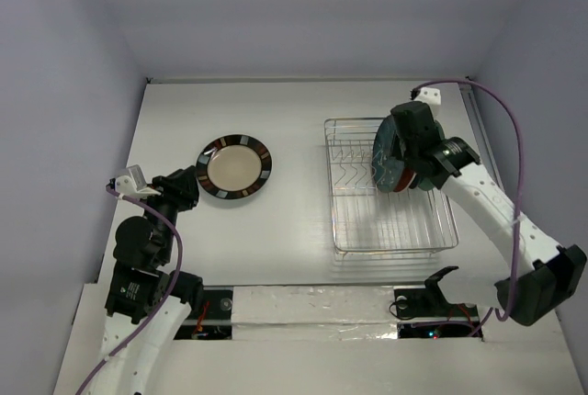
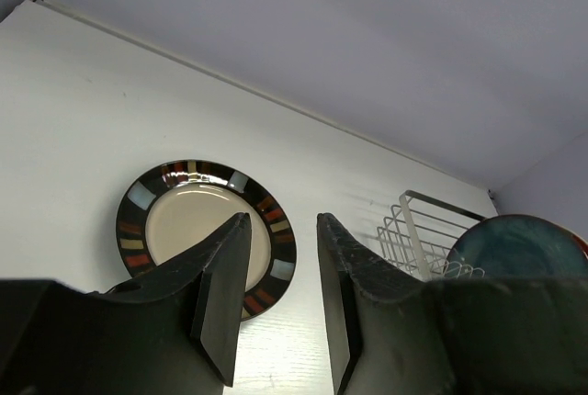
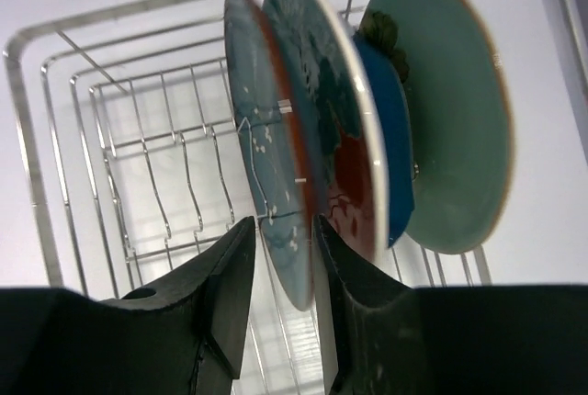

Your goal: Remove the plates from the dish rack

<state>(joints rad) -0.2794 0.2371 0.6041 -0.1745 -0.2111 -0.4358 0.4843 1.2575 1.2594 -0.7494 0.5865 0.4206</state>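
light: bright, even, from overhead
counter (image 1: 276,239): near blown-out white
shadows: soft, faint under dish rack (image 1: 395,225)
blur: R wrist cam, plates (image 3: 303,138) soft-edged up close

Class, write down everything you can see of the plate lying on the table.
The plate is round, with a cream centre and a dark rim broken by blue, red, orange and cream blocks. It looks like glazed ceramic, glossy and whole. It lies flat, face up, on the white table, left of the rack and apart from it. The left gripper, jaws open and empty, is at its near edge; whether they touch cannot be told.
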